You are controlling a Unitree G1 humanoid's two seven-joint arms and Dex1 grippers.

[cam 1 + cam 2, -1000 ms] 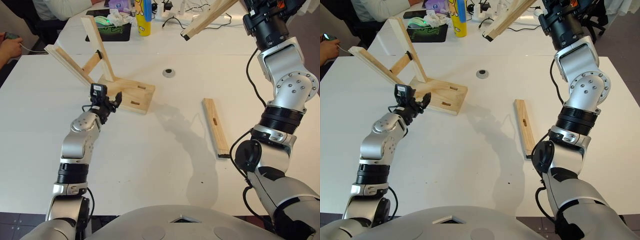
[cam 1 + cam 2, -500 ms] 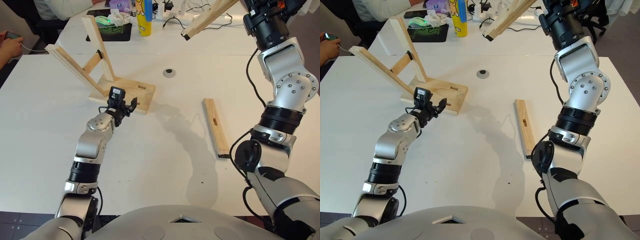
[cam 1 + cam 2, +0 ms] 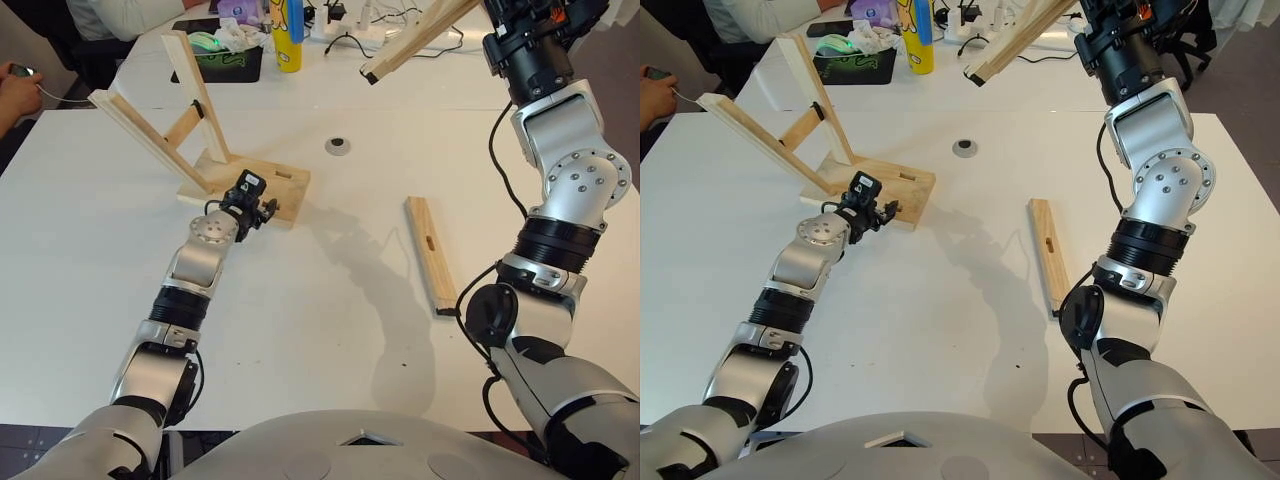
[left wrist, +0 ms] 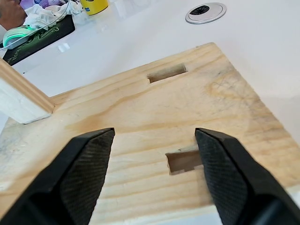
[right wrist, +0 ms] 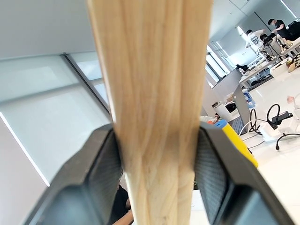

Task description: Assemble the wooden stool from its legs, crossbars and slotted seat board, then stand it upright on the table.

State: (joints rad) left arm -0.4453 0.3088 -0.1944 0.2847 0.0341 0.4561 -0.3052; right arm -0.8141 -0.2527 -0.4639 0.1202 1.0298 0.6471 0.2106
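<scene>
The slotted seat board (image 3: 270, 190) lies flat on the white table (image 3: 300, 300), with two legs (image 3: 150, 130) joined by a crossbar (image 3: 185, 123) standing slanted out of its far-left side. My left gripper (image 3: 262, 207) is open right at the board's near edge; in the left wrist view its fingers (image 4: 84, 168) straddle an empty slot (image 4: 183, 160), and a second slot (image 4: 167, 73) lies beyond. My right gripper (image 5: 154, 173) is raised high at the back right, shut on a wooden leg (image 3: 410, 45) that slants down to the left. Another slotted leg (image 3: 432, 253) lies flat on the table's right half.
A round grommet (image 3: 338, 146) sits in the table behind the board. At the far edge stand a yellow bottle (image 3: 288, 35), a black tray with cloths (image 3: 222, 50) and cables (image 3: 350, 40). A person's hand (image 3: 15, 90) shows at the far left.
My left gripper has moved down and to the right, from the board's left corner to its near edge over a slot. The right arm with its leg has stayed put.
</scene>
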